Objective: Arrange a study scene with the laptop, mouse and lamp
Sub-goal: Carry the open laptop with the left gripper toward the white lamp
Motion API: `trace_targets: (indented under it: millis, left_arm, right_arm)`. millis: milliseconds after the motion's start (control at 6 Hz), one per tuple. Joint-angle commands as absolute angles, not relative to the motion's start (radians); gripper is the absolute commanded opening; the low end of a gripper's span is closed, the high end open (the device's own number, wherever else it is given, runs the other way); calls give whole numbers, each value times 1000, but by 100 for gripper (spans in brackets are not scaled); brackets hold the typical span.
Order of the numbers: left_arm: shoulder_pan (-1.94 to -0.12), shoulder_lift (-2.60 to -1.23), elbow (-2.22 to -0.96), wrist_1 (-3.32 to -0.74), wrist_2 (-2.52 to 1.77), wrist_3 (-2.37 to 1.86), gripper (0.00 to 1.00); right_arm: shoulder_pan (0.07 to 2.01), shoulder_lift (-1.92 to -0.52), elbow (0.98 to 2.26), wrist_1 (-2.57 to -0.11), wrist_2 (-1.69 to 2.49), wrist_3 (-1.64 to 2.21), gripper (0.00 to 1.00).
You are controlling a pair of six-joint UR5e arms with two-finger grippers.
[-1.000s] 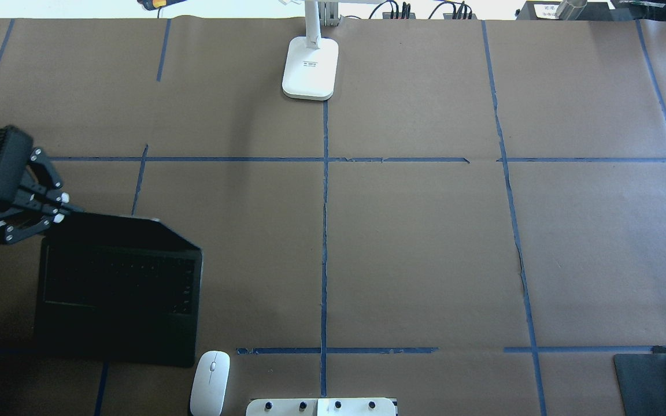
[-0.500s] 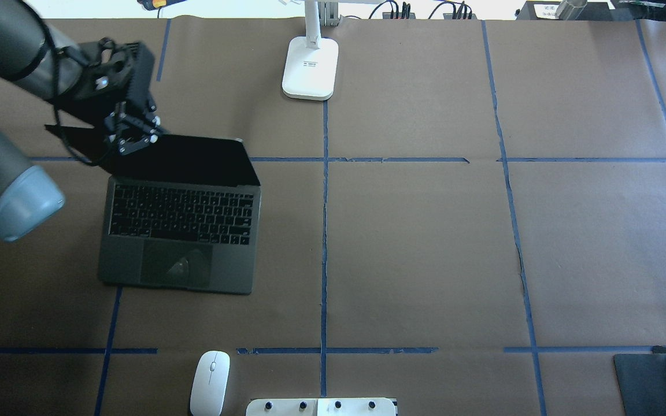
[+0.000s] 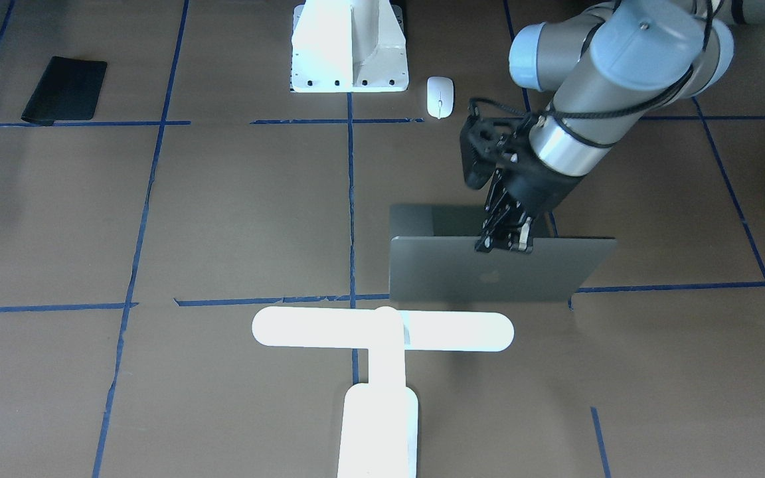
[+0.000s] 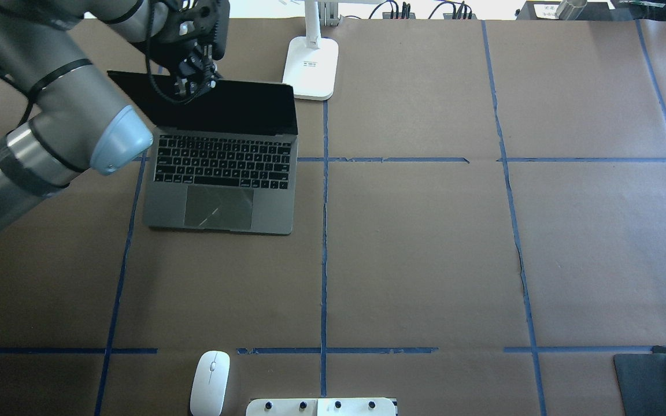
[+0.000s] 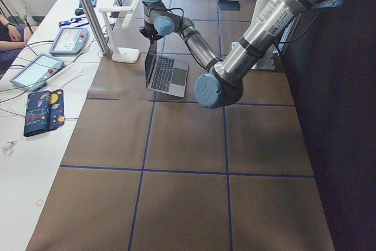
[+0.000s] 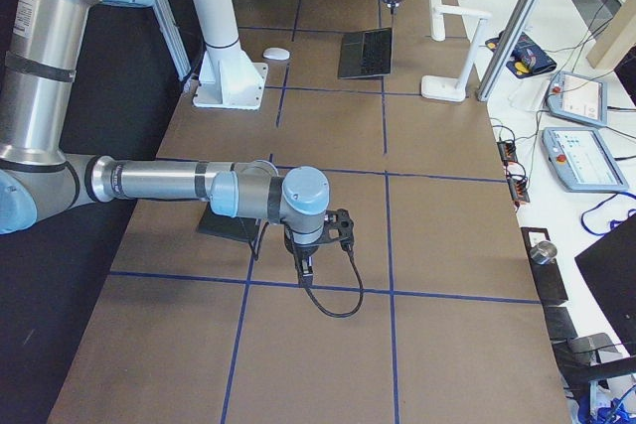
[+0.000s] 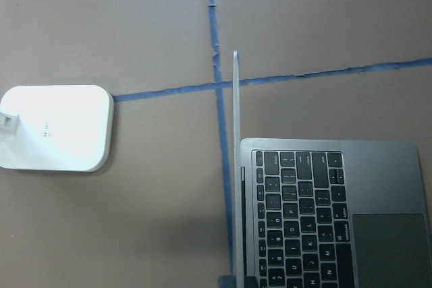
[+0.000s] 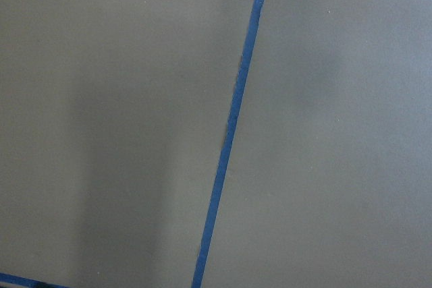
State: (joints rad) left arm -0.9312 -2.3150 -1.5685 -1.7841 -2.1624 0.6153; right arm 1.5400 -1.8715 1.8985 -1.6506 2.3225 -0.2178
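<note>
The left gripper (image 3: 503,245) pinches the lid of the slim grey metal laptop (image 3: 489,275).

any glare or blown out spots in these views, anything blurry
Front-facing view: the lamp and the white pedestal are blown out to flat white. Overhead view: a glare streak on the laptop trackpad. Right wrist view: only a soft shadow on the paper; nothing looks blurred.

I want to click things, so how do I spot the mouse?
Find the big white pedestal with bolt holes. The mouse lies just beside it, on the laptop side. It is the only small, shiny white oval there.
</note>
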Motion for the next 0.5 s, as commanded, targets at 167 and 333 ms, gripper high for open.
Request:
trace_targets:
  millis: [167, 333]
  left_arm:
    - [-930, -2379, -1382, -1960, -2148, 502, 7]
    - [-930, -2375, -1384, -1962, -2148, 458, 12]
  right_arm:
    - [1540, -1871, 1893, -1651, 2322, -218, 100]
    - [1540, -1871, 1893, -1651, 2322, -218, 100]
